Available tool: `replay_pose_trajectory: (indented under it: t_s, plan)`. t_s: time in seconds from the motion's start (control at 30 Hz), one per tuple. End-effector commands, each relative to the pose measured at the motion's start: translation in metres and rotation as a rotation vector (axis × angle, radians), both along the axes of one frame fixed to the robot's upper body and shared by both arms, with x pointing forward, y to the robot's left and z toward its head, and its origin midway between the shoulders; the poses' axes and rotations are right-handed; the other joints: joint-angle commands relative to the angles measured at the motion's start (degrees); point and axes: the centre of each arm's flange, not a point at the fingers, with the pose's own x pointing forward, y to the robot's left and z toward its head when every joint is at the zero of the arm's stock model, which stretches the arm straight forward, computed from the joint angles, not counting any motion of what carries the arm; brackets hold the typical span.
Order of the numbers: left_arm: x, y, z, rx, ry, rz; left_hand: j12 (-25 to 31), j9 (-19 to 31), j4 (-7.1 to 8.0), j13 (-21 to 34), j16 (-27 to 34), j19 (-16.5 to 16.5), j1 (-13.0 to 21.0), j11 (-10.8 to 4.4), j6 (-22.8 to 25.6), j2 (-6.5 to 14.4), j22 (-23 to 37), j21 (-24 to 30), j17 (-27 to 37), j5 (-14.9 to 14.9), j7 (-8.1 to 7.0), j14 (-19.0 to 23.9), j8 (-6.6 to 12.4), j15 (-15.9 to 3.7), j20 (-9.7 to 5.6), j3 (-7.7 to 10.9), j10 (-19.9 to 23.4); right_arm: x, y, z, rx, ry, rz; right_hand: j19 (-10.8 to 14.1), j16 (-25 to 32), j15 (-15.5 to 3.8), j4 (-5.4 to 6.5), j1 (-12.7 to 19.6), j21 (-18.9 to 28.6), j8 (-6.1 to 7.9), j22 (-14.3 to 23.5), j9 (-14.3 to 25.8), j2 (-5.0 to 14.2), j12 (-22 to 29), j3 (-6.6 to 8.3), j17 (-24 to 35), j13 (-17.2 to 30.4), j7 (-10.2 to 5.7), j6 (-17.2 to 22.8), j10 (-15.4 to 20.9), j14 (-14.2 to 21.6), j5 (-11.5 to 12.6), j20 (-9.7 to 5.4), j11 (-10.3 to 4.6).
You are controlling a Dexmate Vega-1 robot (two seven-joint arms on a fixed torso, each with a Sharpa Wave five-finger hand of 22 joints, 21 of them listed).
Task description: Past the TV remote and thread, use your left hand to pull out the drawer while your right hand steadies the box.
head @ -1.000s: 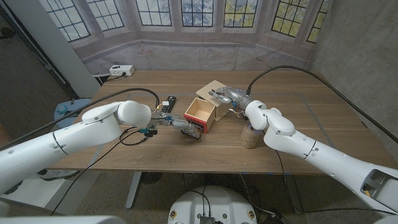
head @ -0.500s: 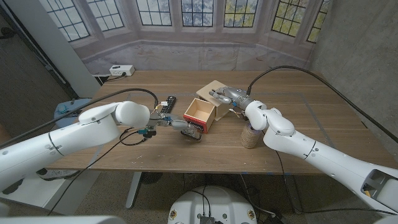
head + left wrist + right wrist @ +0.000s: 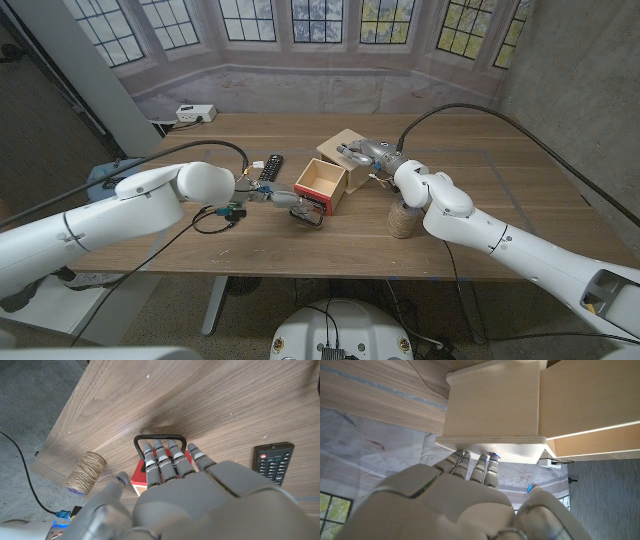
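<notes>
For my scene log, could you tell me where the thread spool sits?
In the head view, the thread spool stands near the table's front edge, right of the drawer, beside the right arm.

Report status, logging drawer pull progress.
Left hand hooks the drawer handle; right hand steadies the box. Drawer fully out. Path clear.

Left arm: elbow and upper arm shifted left and slightly nearer over the last second. Left hand (image 3: 285,199): drawn marginally left, fingers hooked through the black handle (image 3: 311,211). Drawer (image 3: 320,183): handle end fractionally nearer and further left; change barely perceptible.
</notes>
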Motion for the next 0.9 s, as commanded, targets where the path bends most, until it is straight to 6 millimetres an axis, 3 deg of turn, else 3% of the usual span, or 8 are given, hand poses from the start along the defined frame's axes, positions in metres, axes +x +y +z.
replay_pose_trajectory:
  t_s: [0.03, 0.9]
  plan:
    - [-0.0040, 0.0048, 0.0021, -0.017, -0.005, 0.006, 0.3, 0.2, 0.01, 0.1, 0.2, 0.4, -0.4, 0.05, -0.1, 0.3, 0.0, -0.1, 0.0, 0.3, 0.12, 0.1, 0.06, 0.12, 0.09, 0.22, -0.2, 0.0041, 0.0021, 0.0063, -0.015, 0.004, -0.005, 0.7, -0.2, 0.66, -0.02, -0.4, 0.2, -0.08, 0.1, -0.1, 3.76, 0.3, 0.60, 0.0, 0.0, 0.26, 0.2, 0.1, 0.1, 0.3, 0.78, 0.28]
    - [0.0001, 0.0060, -0.0031, -0.037, 0.036, 0.001, 0.9, 0.2, 0.05, 0.2, 0.8, 0.6, -0.4, -0.19, 0.9, 0.4, 0.0, 0.0, 0.0, 0.3, 0.35, 1.9, 0.38, -0.47, -0.06, 0.34, 1.4, 0.0023, -0.0016, 0.0053, 0.011, 0.000, -0.011, 0.9, -0.1, 0.77, -0.06, -0.4, 0.2, -0.01, 0.1, 0.0, 3.72, 0.3, 0.69, 0.0, 0.0, 0.41, 0.5, 0.0, 0.3, 0.4, 0.92, 0.43]
